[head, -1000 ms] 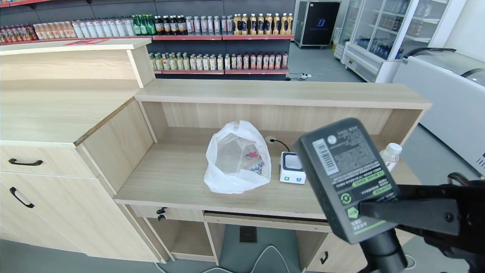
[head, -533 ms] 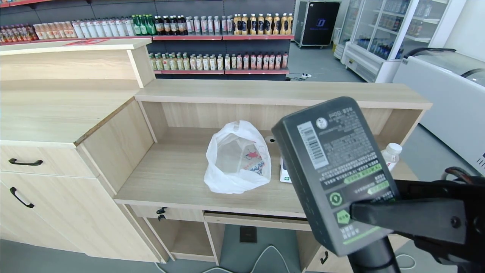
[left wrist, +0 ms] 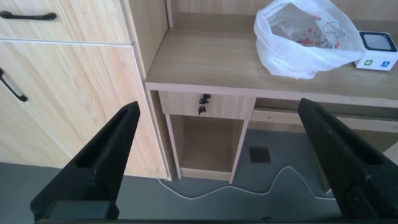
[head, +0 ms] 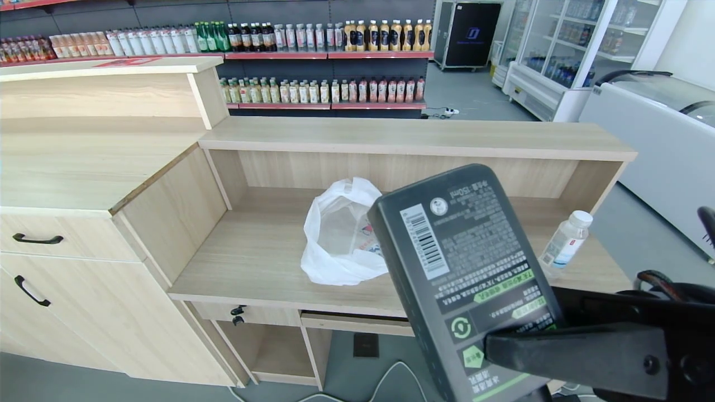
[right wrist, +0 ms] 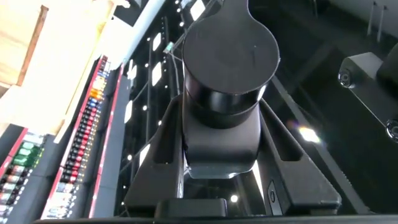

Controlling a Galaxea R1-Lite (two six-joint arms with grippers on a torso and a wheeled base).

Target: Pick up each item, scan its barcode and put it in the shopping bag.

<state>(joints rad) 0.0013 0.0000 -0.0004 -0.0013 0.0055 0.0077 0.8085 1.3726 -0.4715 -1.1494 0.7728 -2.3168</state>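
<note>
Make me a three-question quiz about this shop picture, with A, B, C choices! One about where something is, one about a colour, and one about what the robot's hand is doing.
1. Where does the white shopping bag sit?
A. On the wooden counter
B. On the floor
C. On a drinks shelf

2. What colour is the cap of the small clear bottle?
A. Red
B. White
C. Green

3. What is the right gripper doing?
A. Shut on the dark bottle
B. Open and empty
C. Shut on the bag

Answers:
1. A, the bag stands open on the counter top.
2. B, its cap is white in the head view.
3. A, a finger presses the dark bottle's labelled side and it is held up in the air.
</note>
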